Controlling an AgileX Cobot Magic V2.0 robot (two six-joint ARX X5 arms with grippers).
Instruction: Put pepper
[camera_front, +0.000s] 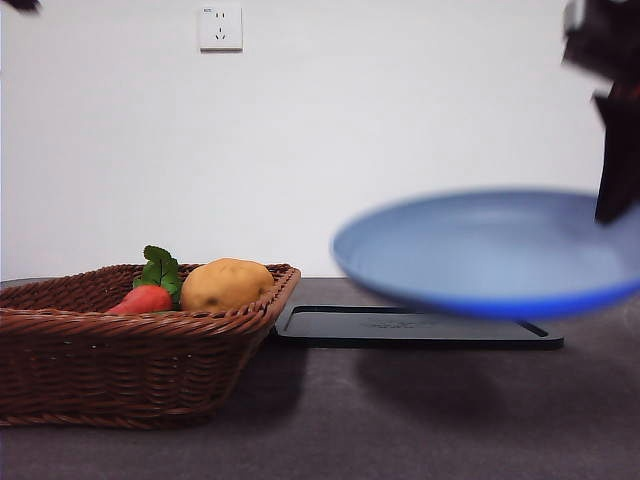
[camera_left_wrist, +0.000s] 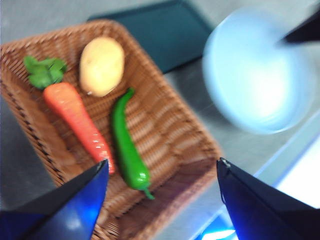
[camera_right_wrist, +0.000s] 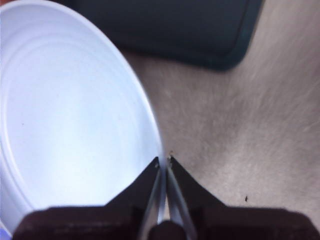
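Pepper (camera_left_wrist: 128, 145) lies in the wicker basket (camera_left_wrist: 175, 125) between carrot (camera_left_wrist: 77, 122) and basket wall, ahead of the left gripper (camera_left_wrist: 162, 172), whose fingers are spread wide and empty. The right gripper (camera_right_wrist: 163, 162) clenches the rim of a blue plate (camera_right_wrist: 70, 125), lifted off the surface (camera_right_wrist: 240, 140). Judged: plate-positioning step; next, the left fingers must descend and straddle the pepper.

My left gripper (camera_left_wrist: 162, 172) hangs with jaws spread wide above the wicker basket (camera_left_wrist: 165, 107). The pepper (camera_left_wrist: 127, 145) lies just ahead of my jaws, between the carrot (camera_left_wrist: 77, 120) and bare weave, the potato (camera_left_wrist: 101, 65) farther out. A blurred blue plate (camera_left_wrist: 257, 75) sits beyond the basket.
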